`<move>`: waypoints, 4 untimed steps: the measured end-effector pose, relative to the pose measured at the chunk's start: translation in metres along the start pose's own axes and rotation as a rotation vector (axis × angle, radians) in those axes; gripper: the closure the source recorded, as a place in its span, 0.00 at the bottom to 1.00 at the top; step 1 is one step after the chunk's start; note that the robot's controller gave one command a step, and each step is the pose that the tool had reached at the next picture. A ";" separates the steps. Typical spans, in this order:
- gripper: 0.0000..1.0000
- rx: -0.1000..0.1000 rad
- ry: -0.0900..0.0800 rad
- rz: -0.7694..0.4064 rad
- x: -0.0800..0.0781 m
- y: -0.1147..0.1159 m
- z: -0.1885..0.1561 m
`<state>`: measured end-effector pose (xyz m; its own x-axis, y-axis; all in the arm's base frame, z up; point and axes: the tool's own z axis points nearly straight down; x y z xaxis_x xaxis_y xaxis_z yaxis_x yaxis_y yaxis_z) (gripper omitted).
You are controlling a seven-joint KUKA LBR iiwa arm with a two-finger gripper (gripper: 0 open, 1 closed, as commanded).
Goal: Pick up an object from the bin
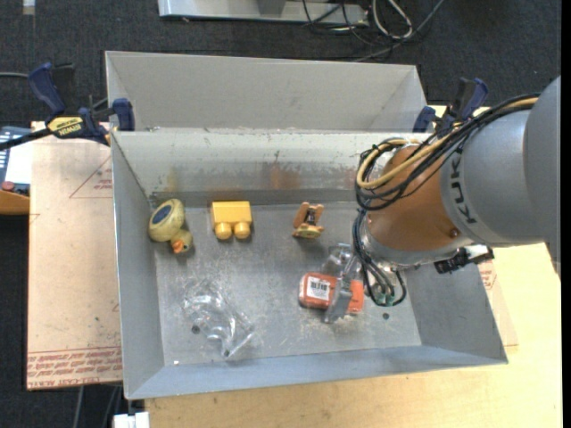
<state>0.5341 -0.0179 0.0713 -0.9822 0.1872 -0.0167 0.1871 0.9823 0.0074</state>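
Observation:
My gripper (343, 285) reaches down into the right part of the bin, right beside an orange object with a white label (319, 291). Its metal fingers sit against that object's right side, with an orange part by them. A small brown figure-like piece (309, 221) stands a little behind and to the left of the gripper.
A yellow block with two round knobs (232, 220) lies at the back middle. A pale yellow rubber duck with a blue oval on its underside and an orange beak lies at the back left. Crumpled clear plastic (214, 319) lies at the front left.

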 end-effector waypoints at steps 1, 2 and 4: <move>1.00 0.000 0.009 -0.001 0.003 0.000 -0.012; 1.00 0.000 0.008 -0.002 0.002 0.001 -0.045; 1.00 -0.002 0.002 -0.002 0.000 0.001 -0.087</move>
